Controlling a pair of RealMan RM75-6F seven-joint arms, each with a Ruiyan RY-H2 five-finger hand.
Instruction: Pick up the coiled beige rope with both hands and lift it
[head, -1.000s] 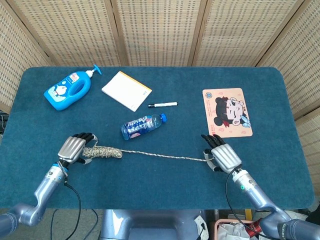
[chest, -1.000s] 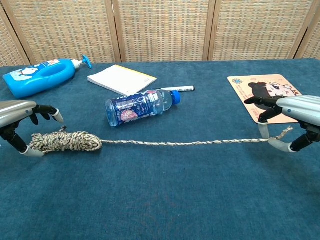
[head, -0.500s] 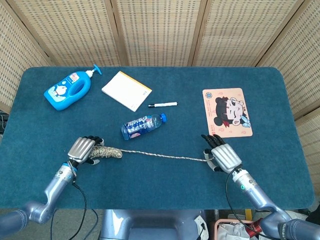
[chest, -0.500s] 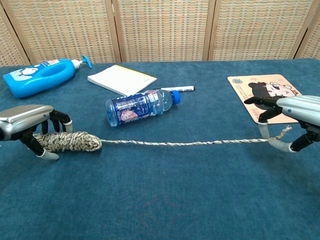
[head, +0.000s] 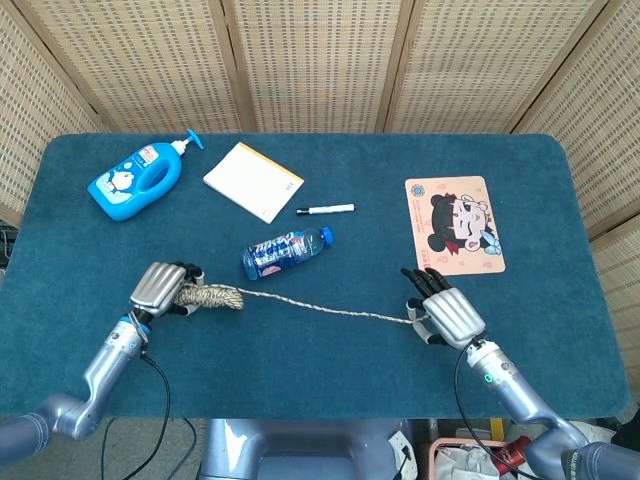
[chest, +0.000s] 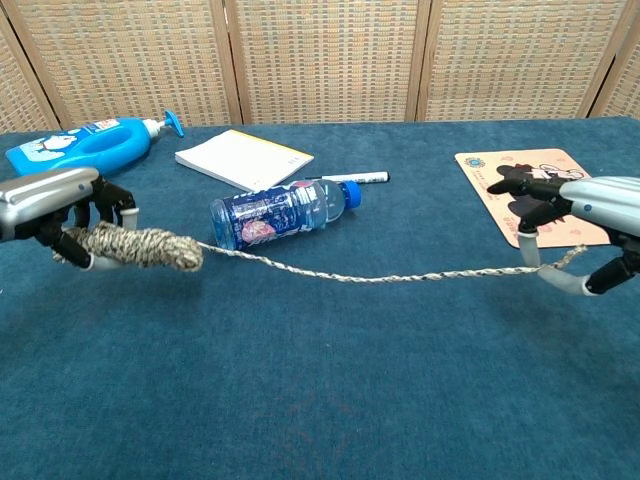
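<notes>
The rope (chest: 140, 247) is soft, light and floppy, so my left hand (chest: 60, 205) wraps the fat coil just above the table while my right hand (chest: 575, 225) seems to pinch the thin loose end.

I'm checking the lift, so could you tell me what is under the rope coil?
Only blue table cloth shows beneath the rope coil, which the left hand holds clear of it. The coil's inner end is covered by the fingers.
</notes>
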